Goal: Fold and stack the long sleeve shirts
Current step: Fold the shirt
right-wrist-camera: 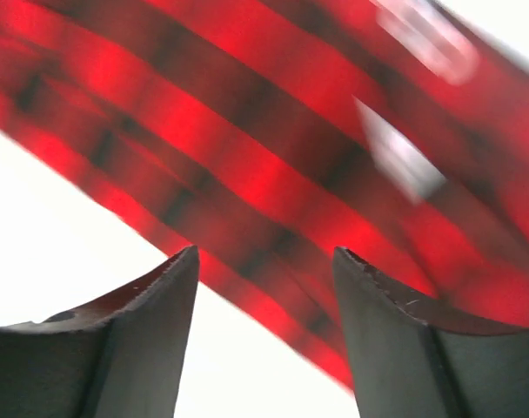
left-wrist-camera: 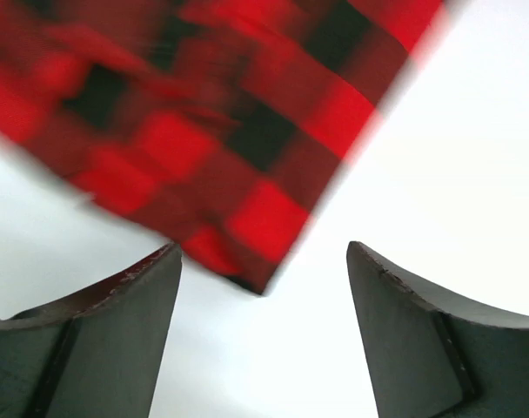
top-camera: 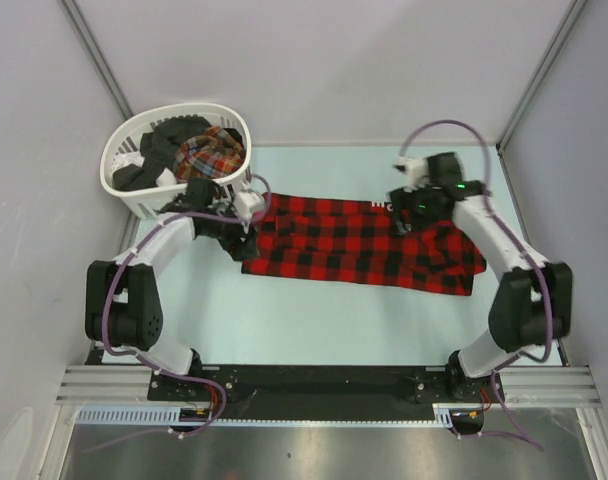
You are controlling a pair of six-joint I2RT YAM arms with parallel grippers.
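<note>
Red-and-black flannel shirt [top-camera: 354, 245] lies spread flat across the middle of the pale table [top-camera: 314, 320], long side running left to right, its right end rumpled. Just off the shirt's far left corner stands the white slatted basket [top-camera: 121, 187], and in it are dark clothes [top-camera: 159, 158] and a second shirt in finer multicolour plaid [top-camera: 210, 150]. My left gripper [top-camera: 247, 218] hangs over the flannel shirt's left edge. Its wrist camera shows both fingers [left-wrist-camera: 117, 331] spread wide with nothing between them, and one corner of the checks reaches the mouth of the gap. My right gripper [top-camera: 404, 212] is over the shirt's far right part, also released. Its fingers [right-wrist-camera: 134, 340] stand apart and the red cloth runs past just beyond their tips, blurred, with a pale patch [right-wrist-camera: 404, 161] on it that I cannot make out.
</note>
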